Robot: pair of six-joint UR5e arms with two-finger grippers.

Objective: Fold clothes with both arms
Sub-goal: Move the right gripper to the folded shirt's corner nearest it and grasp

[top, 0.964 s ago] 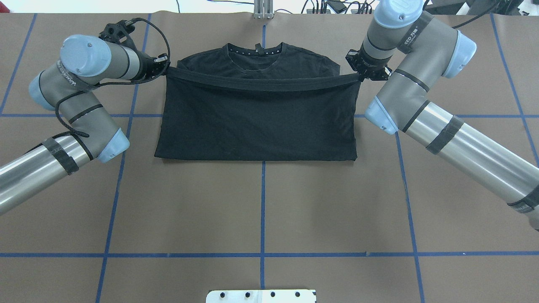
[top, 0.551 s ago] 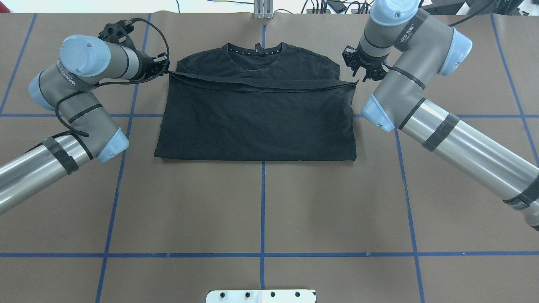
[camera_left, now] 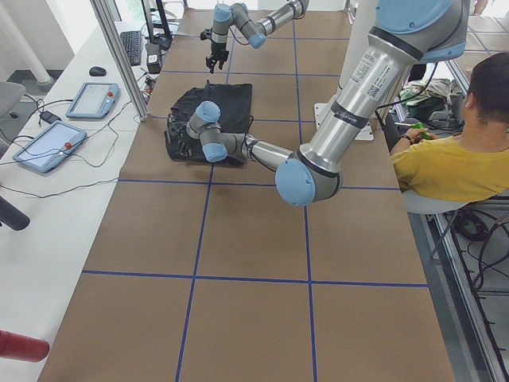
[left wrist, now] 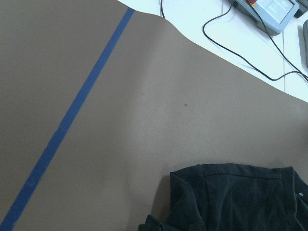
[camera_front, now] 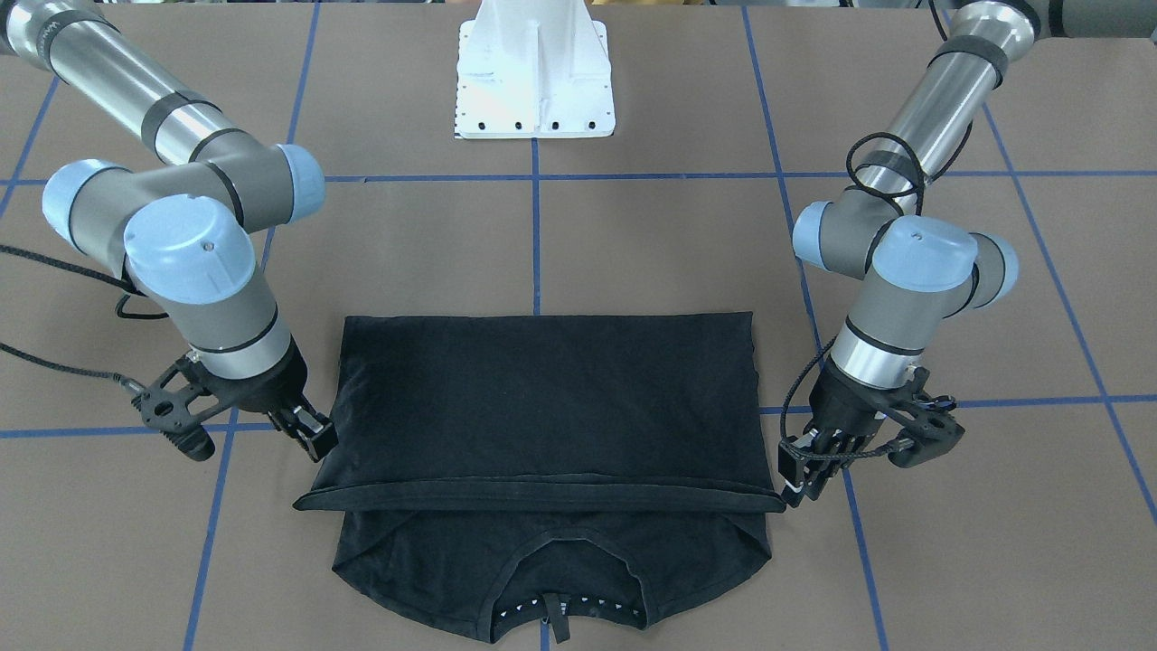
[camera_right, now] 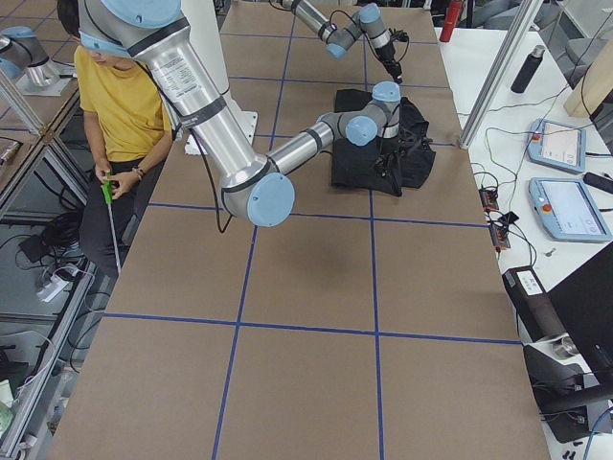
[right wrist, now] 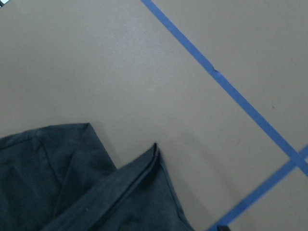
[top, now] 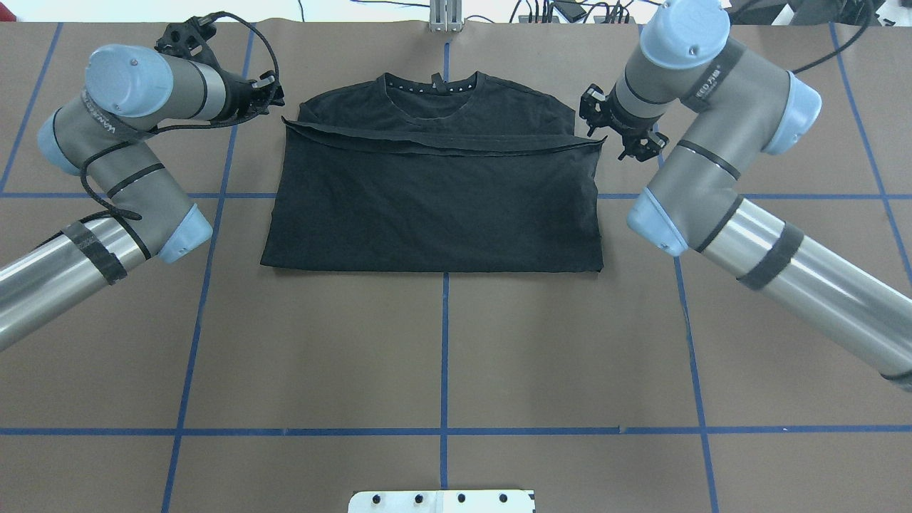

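Note:
The black T-shirt [top: 434, 206] lies flat on the table, its bottom half folded up over the chest. The hem [top: 442, 146] runs just below the white-dotted collar [top: 431, 87]. The chest graphic is hidden. My left gripper [top: 276, 92] is open and empty, just off the hem's left corner; in the front-facing view [camera_front: 800, 475] it hovers beside that corner. My right gripper [top: 620, 132] is open and empty beside the hem's right corner, and it also shows in the front-facing view [camera_front: 312, 434]. The wrist views show only shirt edges [left wrist: 236, 197] [right wrist: 72, 187], no fingers.
The brown table cover has a grid of blue tape lines [top: 444, 356]. The white pedestal base [camera_front: 533, 81] stands at the robot's side. A seated operator in yellow [camera_left: 453, 159] is beside the table. Tablets [camera_right: 565, 144] and cables lie beyond the far edge.
A second ago both grippers held the hem stretched above the shirt. The right let go first, then the left. The hem now lies on the shirt and both grippers have drawn outward.

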